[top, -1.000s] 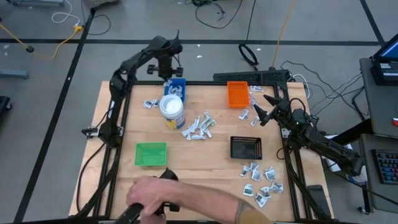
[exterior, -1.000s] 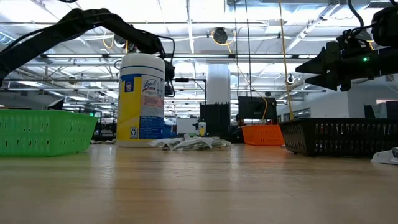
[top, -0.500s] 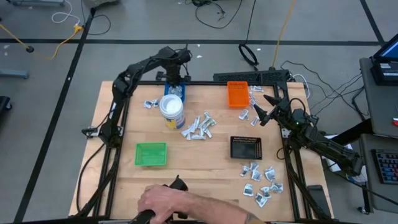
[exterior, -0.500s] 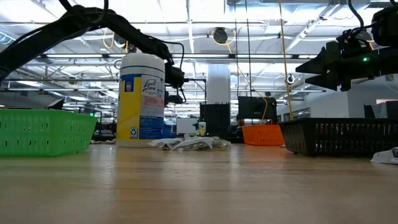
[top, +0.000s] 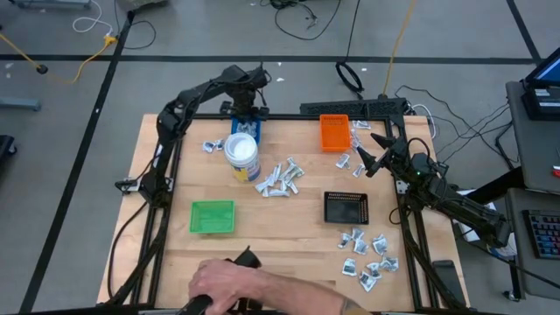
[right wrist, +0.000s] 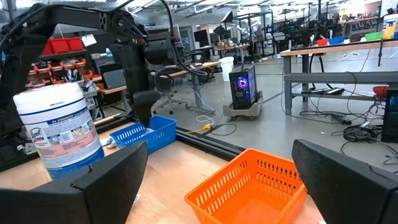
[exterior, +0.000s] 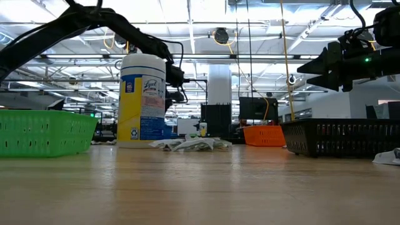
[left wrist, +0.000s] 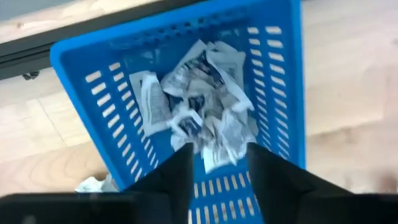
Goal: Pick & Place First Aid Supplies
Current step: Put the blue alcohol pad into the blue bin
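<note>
I am holding the left hand (left wrist: 214, 163) over the blue tray (top: 246, 124) at the far edge of the counter (top: 289, 223). Through the left wrist camera I am seeing its two dark fingers (left wrist: 177, 171) standing a little apart with nothing between them, and below them a crumpled heap of white first aid packets (left wrist: 199, 102) is lying inside the blue tray. The right hand (top: 367, 154) is waiting at the counter's right edge, just beside the orange tray (top: 333, 132), with its fingers spread wide and empty.

More packets are lying loose on the counter: a pile in the middle (top: 278, 178) next to the white tub with the blue label (top: 241, 156), a few left of the blue tray (top: 211, 145), some around the orange tray (top: 360, 128), and a cluster at the near right corner (top: 368, 258). The green tray (top: 213, 217) and the black tray (top: 346, 208) are sitting on the near half of the counter. A person's hand (top: 229, 282) is resting on something dark at the near edge.
</note>
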Motion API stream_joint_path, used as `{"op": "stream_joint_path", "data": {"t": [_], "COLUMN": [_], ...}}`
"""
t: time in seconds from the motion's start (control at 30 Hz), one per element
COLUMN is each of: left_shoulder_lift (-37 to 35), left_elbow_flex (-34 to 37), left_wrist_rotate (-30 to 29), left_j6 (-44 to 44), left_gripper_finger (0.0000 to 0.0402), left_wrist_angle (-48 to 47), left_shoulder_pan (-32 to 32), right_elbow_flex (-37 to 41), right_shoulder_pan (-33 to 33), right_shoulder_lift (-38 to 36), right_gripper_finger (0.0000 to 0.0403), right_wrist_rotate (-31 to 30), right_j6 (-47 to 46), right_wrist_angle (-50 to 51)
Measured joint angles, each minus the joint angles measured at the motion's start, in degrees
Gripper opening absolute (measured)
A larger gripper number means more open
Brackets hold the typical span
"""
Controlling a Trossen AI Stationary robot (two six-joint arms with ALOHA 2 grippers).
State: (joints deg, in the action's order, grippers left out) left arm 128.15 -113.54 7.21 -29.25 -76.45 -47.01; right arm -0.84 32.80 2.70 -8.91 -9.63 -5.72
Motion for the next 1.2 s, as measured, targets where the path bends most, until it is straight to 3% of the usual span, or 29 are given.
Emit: {"op": "stream_joint_path", "data": {"t": [0.37, 0.57, 1.2], "left_shoulder_lift": [-2.7, -6.1, -30.3], "left_elbow_flex": [0.0, 2.2, 39.8], "left_wrist_rotate": [-0.4, -2.9, -2.3], "left_j6": [16.7, 18.2, 22.4], "left_gripper_finger": [0.0252, 0.0285, 0.0305], "left_wrist_angle": [-7.0, -7.3, 18.4], "left_shoulder_pan": [-2.5, -5.1, -8.1], "right_elbow_flex": [0.0, 0.0, 0.0], "right_shoulder_pan": [0.0, 0.0, 0.0], "right_shoulder_lift": [0.0, 0.0, 0.0], "right_gripper_finger": [0.0393, 0.0393, 0.0393], "right_wrist_rotate": [0.0, 0.0, 0.0], "right_j6": [0.0, 0.0, 0.0], "right_wrist_angle": [0.0, 0.0, 0.0]}}
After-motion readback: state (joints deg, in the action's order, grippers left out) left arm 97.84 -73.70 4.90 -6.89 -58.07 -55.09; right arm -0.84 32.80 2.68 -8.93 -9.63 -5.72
